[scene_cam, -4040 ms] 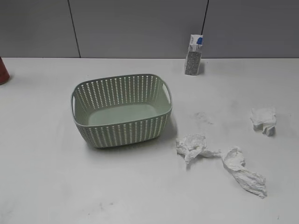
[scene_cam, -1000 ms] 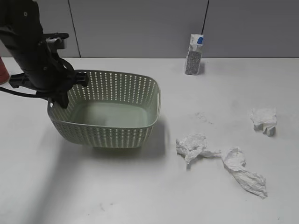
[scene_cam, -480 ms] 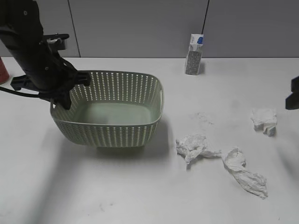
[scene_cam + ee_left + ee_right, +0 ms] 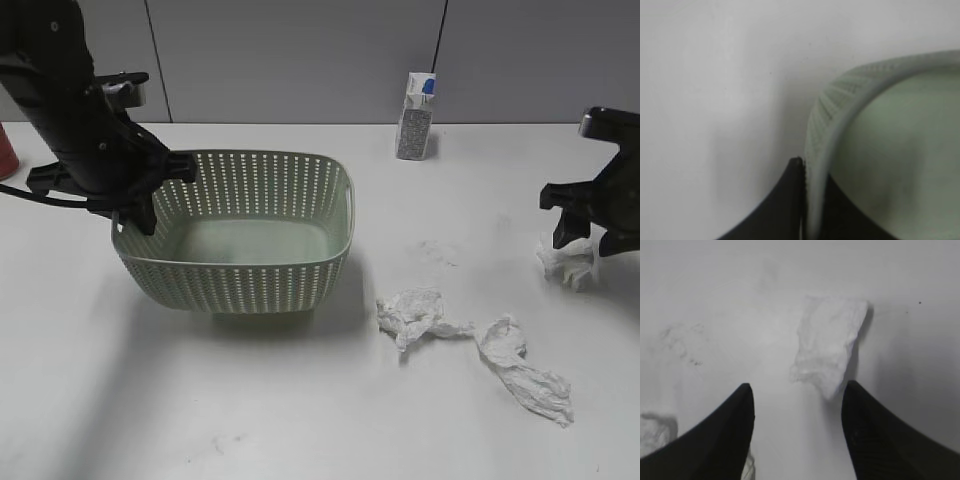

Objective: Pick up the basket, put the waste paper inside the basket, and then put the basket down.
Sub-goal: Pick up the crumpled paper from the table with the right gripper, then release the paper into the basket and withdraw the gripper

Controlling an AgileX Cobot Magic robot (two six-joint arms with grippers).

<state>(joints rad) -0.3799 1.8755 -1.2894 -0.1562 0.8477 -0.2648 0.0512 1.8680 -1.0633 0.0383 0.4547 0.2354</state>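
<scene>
The left gripper [image 4: 135, 205] has its jaws pinched on the left rim of the one basket [image 4: 250, 275], one black finger [image 4: 785, 200] outside the wall and one inside; the left wrist view is blurred and shows only a rim corner. The basket is pale green plastic, rounded rectangular, with slotted sides, held tilted, with its underside hidden. The right gripper [image 4: 797, 405] hangs with jaws spread, and one small crumpled white wad [image 4: 830, 352] lies just beyond them on the white table [image 4: 300, 420]. Left of those jaws lie one crumpled piece of waste paper and one long twisted strip [image 4: 475, 350]. One upright white carton [image 4: 415, 117] stands far behind.
</scene>
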